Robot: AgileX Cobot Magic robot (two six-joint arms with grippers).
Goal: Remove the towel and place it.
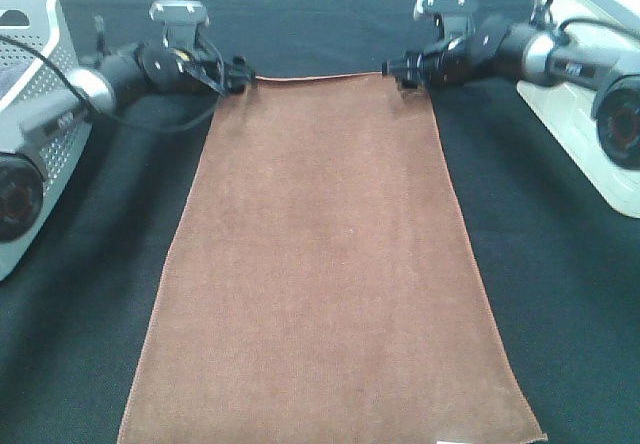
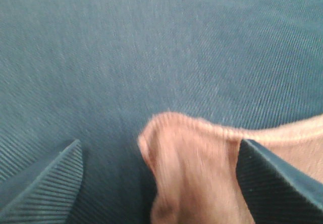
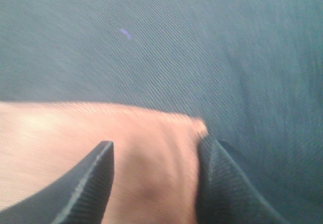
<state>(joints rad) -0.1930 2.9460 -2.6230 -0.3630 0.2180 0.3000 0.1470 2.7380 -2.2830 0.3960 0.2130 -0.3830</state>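
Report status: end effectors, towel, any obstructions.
Left end effector open at towel's far left corner. Right end effector open at far right corner. Towel flat on black table cloth. Nothing in the way.

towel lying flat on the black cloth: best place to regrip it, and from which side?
Take the towel by its two far corners, one per gripper, coming in from the outer sides. It lies flat; only edges offer a pinch. The left gripper and right gripper already sit there, jaws apart.

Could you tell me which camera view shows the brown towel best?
The exterior high view: the towel lies flat there, nearly whole. Each wrist view shows only one blurred far corner between open fingers, by the left gripper and right gripper.
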